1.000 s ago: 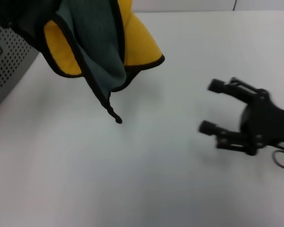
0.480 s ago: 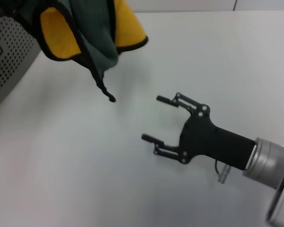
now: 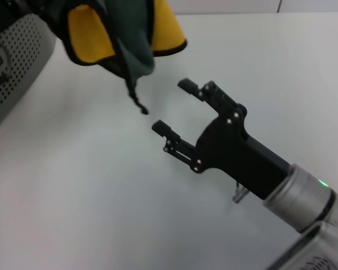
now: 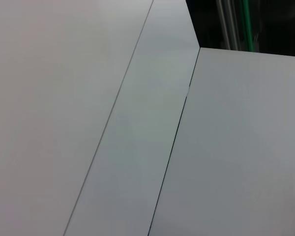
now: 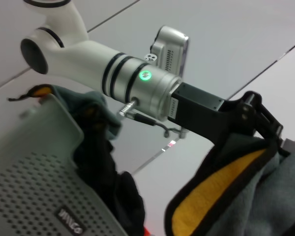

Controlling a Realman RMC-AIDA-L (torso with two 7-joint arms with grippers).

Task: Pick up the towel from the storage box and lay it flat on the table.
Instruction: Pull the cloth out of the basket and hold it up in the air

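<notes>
the left gripper [image 5: 265, 123] is clamped on the towel [image 3: 121, 34], holding it up in the air. the towel hangs bunched from the grip, long way up and down, yellow and dark green folds mixed. a thin black-edged corner [image 3: 138, 101] points down at the table [image 3: 73, 185] but does not touch it. the towel is beside the storage box [image 3: 14, 62], above its near edge, and more dark cloth [image 5: 105, 172] lies over the grey wall with small holes. the right gripper [image 3: 177, 109] is well above the table, fingers [image 3: 164, 130] wide apart, pointing up toward the hanging corner, near it but not touching.
</notes>
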